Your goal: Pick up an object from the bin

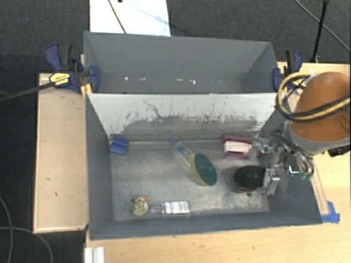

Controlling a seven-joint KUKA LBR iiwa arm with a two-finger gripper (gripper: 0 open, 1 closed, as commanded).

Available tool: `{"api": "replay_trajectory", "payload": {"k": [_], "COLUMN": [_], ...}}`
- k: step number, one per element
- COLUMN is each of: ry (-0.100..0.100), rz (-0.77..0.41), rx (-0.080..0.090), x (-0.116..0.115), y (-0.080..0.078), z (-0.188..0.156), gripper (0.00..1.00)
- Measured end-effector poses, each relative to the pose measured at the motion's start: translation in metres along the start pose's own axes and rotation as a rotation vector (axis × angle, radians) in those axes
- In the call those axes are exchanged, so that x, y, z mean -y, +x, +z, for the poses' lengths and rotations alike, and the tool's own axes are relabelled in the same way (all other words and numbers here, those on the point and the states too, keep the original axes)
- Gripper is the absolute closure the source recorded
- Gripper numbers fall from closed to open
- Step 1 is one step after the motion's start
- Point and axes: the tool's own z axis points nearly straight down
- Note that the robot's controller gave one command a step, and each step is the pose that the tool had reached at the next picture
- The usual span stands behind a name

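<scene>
Though just beside the black round disc (pixel 249 178) at the bin's (pixel 153 182) right, hand (pixel 269 169), grip state indiscernible; bottle label (pixel 176 207) unreadable.

Floor: dark speckled carpet (pixel 33 15) across the top, down the left side and in the lower left corner.
Furniture: a pale wooden table (pixel 60 158), seen at left, along the bottom edge and at right.
Wiring: a black cable (pixel 24 91) crosses the carpet at left; more cables (pixel 323 15) run down at top right.
Light: soft and even over carpet and table.
</scene>
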Motion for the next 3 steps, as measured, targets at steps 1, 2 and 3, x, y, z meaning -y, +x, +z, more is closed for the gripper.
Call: {"api": "replay_trajectory", "payload": {"k": [1, 2, 3], "ry": [0.001, 0.002, 0.005], "rz": [-0.200, -0.204, -0.246], "rx": [0.007, 0.007, 0.015], "x": [0.017, 0.017, 0.027], "y": [-0.006, -0.005, 0.004], "z": [0.094, 0.092, -0.067], "gripper": [0.00, 1.00, 1.00]}}
